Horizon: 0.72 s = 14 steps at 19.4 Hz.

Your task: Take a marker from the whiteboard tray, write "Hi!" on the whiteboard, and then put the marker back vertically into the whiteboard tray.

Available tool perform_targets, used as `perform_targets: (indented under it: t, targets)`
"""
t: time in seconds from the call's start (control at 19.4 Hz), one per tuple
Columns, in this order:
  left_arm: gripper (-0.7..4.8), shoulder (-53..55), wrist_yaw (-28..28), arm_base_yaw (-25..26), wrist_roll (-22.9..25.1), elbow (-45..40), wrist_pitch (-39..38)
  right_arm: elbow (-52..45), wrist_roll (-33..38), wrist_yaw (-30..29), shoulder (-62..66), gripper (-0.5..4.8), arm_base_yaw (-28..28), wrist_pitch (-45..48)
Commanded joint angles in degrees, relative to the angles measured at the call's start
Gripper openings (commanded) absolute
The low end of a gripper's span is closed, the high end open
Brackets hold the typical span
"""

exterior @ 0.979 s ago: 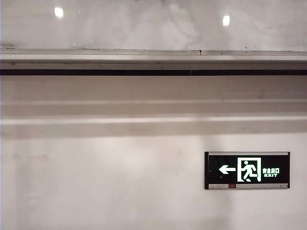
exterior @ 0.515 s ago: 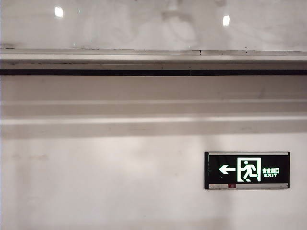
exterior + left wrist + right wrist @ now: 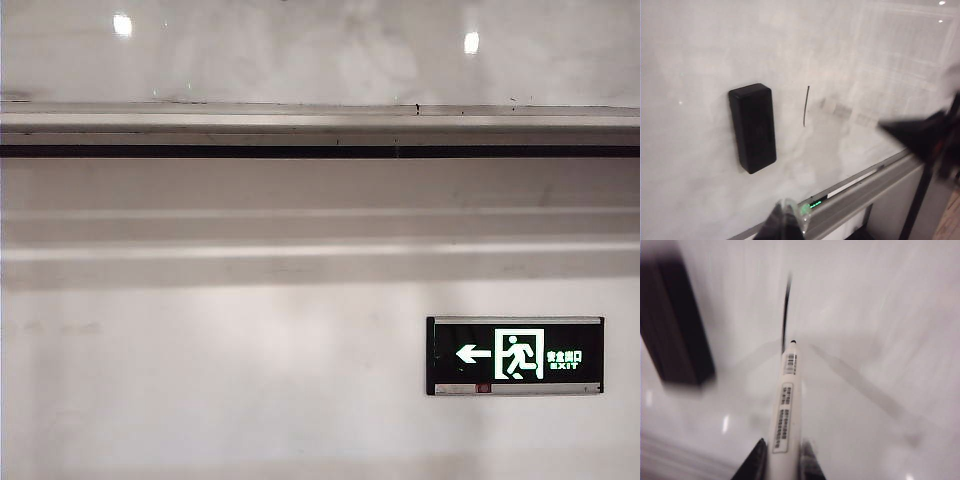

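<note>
I am gripping the marker [image 3: 784, 410] in my right hand [image 3: 781, 460], my two fingers [image 3: 756, 460] clamping its white barrel from either side while it is pointing straight out ahead of the hand. Its dark tip is sitting at the near end of a thin black stroke [image 3: 785, 310] on the whiteboard [image 3: 870, 315], though I cannot tell through the blur whether the tip is actually touching the surface. A black eraser block [image 3: 675, 325] is clinging to the board beside the stroke, off to one side of my right hand and apart from the marker. My left hand [image 3: 785, 225] is hovering back from the board with only a dark fingertip showing at the edge, and it is closed on nothing. Ahead of it I am seeing the same eraser block [image 3: 753, 127] and the short stroke [image 3: 806, 106] next to it, and nearer the hand the whiteboard tray [image 3: 860, 187] is running along the board's lower edge. From the exterior view the tray [image 3: 320, 125] is spanning the scene under the glossy board [image 3: 300, 50], and a lit green exit sign [image 3: 515, 355] is glowing on the matte wall [image 3: 200, 380] below; neither hand is appearing there.
</note>
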Motion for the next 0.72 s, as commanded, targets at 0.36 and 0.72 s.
perform_targets:
  t: [0.36,0.72]
  targets:
    - [-0.05,-0.2,9.5,0.0,0.5,0.3,0.3,0.2,-3.1,-3.7,1.4,-0.02,-0.2,4.0]
    - [-0.05,-0.2,9.5,0.0,0.5,0.3,-0.1,0.2,-3.1,-2.6,2.7,-0.02,-0.2,3.9]
